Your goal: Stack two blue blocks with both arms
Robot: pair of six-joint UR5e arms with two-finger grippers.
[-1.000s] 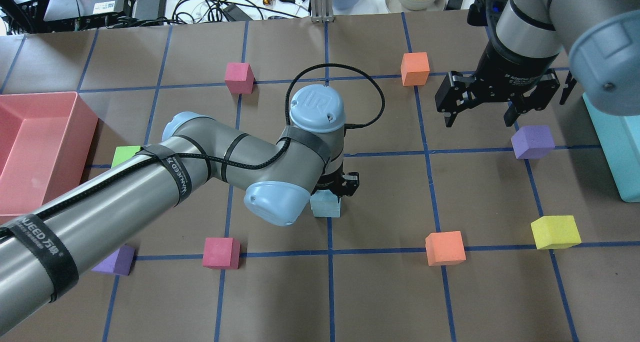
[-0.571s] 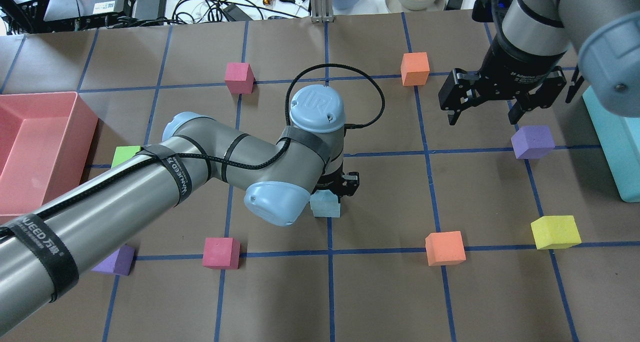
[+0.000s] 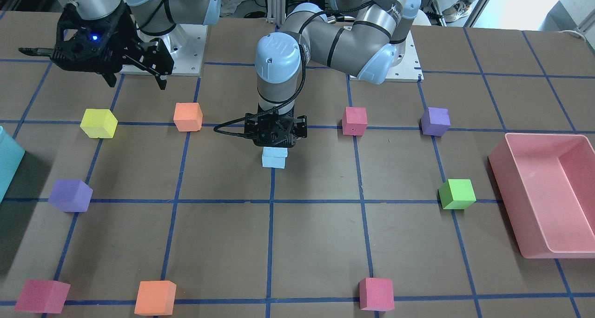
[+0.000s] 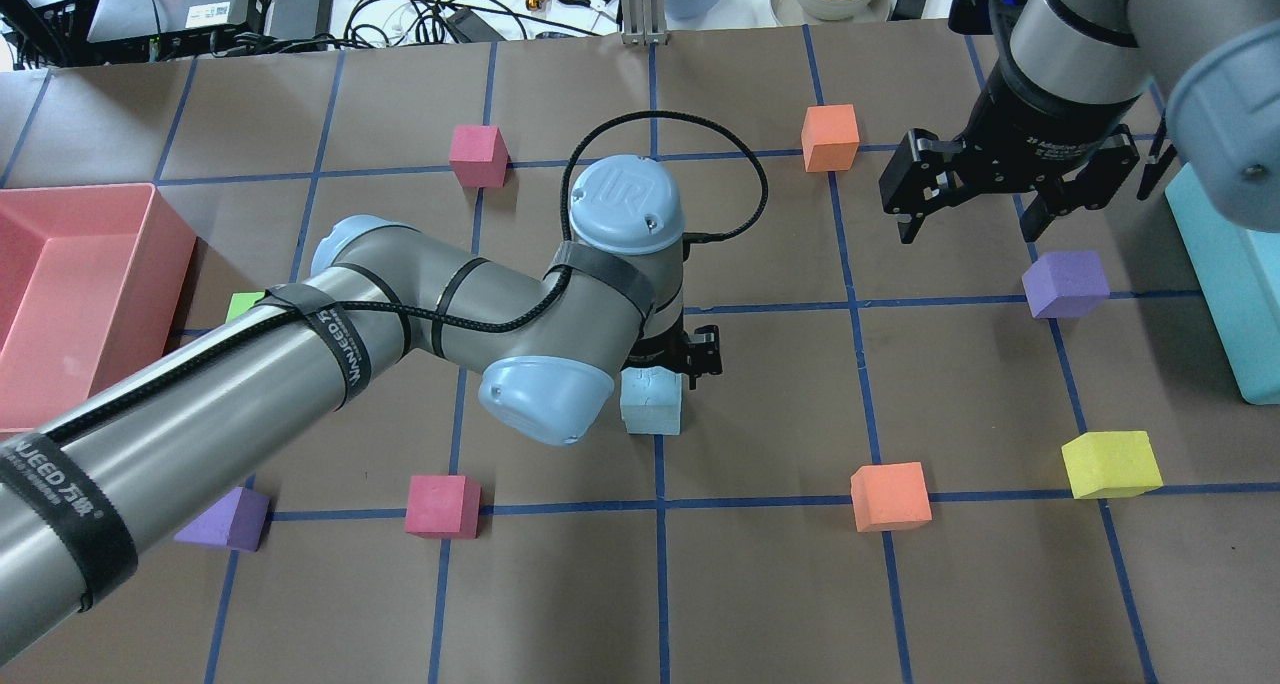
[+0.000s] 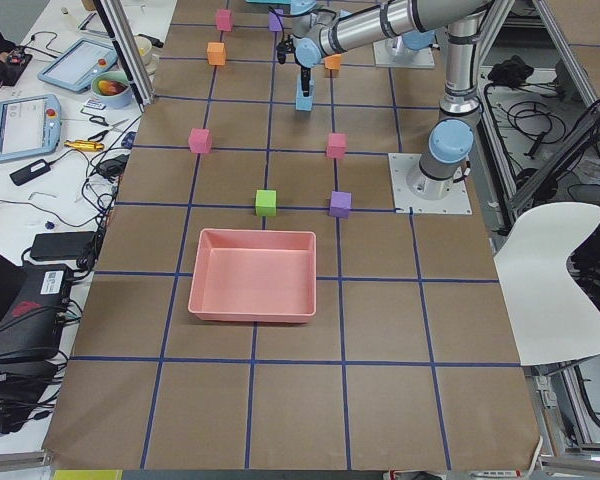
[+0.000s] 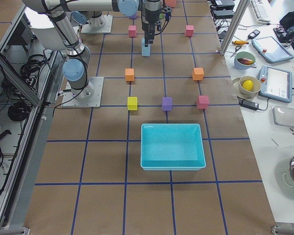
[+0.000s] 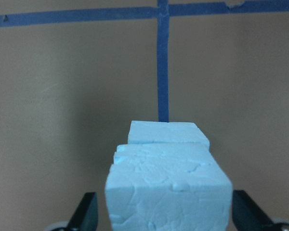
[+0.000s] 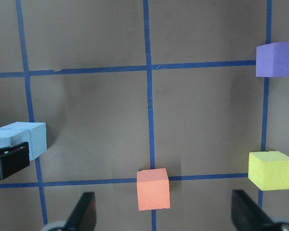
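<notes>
Two pale blue blocks sit stacked at a grid crossing in the middle of the table; in the front view the upper one (image 3: 274, 151) rests on the lower one (image 3: 273, 162), slightly offset. From overhead the stack (image 4: 651, 404) shows below the left arm's wrist. My left gripper (image 3: 275, 143) hangs straight over the stack. In the left wrist view its fingers (image 7: 86, 214) stand spread on either side of the upper block (image 7: 168, 192), with small gaps. My right gripper (image 4: 968, 234) is open and empty, raised at the far right. Its wrist view shows the stack (image 8: 24, 138) at the left edge.
A pink bin (image 4: 170, 234) stands at the left edge and a teal bin (image 4: 1225, 294) at the right. Purple (image 4: 1065, 282), yellow (image 4: 1110, 462), orange (image 4: 890, 496), pink (image 4: 442, 504) and green (image 4: 240, 306) cubes lie scattered around the grid.
My left arm has shifted a little away from the stack, so more of the upper blue block shows. My right gripper has hardly moved.
</notes>
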